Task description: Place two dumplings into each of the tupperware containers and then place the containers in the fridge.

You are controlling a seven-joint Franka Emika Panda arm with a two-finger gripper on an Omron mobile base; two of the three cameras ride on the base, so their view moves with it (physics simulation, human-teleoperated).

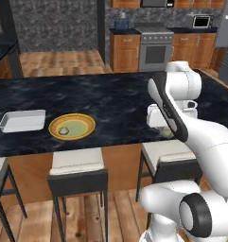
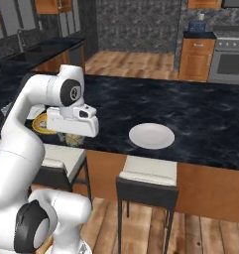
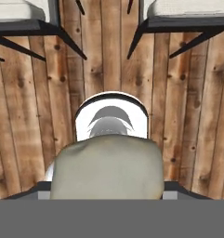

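A beige-grey dumpling sits between my fingertips, and the gripper is shut on it. In the left base view the gripper hangs at the counter's front edge, above a stool, with the dumpling below the hand. A second dumpling lies on the yellow-rimmed green plate. One white tupperware container stands empty left of that plate. The gripper also shows in the right base view. The fridge is partly in view at the top right edge of the left base view.
A round white dish lies on the dark counter right of the arm. Cushioned stools line the counter's front over a wooden floor. A steel oven stands at the back.
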